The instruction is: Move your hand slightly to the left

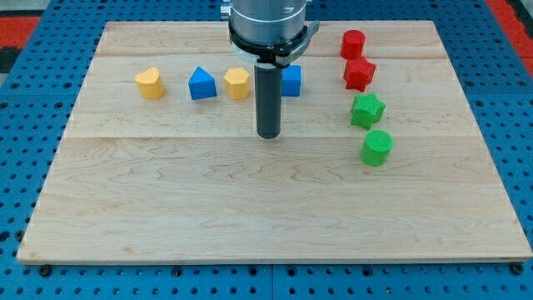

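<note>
My tip [267, 135] rests on the wooden board [250, 208] near its middle, below a row of blocks. To its upper left are a yellow heart block [237, 83], a blue triangular block [201, 84] and a yellow hexagonal block [150, 83]. A blue cube [291, 80] is partly hidden behind the rod. At the view's right stand a red cylinder [353, 43], a red star block [360, 73], a green star block [367, 110] and a green cylinder [377, 147]. The tip touches no block.
The board lies on a blue perforated table [25, 125]. The arm's dark round mount [268, 25] hangs over the board's top middle.
</note>
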Tool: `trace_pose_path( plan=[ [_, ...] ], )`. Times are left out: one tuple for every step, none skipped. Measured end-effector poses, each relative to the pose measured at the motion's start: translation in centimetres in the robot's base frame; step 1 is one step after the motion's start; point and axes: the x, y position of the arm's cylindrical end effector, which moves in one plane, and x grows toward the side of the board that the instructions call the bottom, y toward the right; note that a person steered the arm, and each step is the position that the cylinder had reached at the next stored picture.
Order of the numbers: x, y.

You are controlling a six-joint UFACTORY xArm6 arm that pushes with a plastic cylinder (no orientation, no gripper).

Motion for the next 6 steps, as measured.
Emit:
trace_pose_path(
  plan=[
    [0.0, -0.2],
    [0.0, -0.8],
    [0.0, -1.0],
    [0.0, -1.0],
    [-0.5, -1.6],
    [-0.5, -2.2]
  ],
)
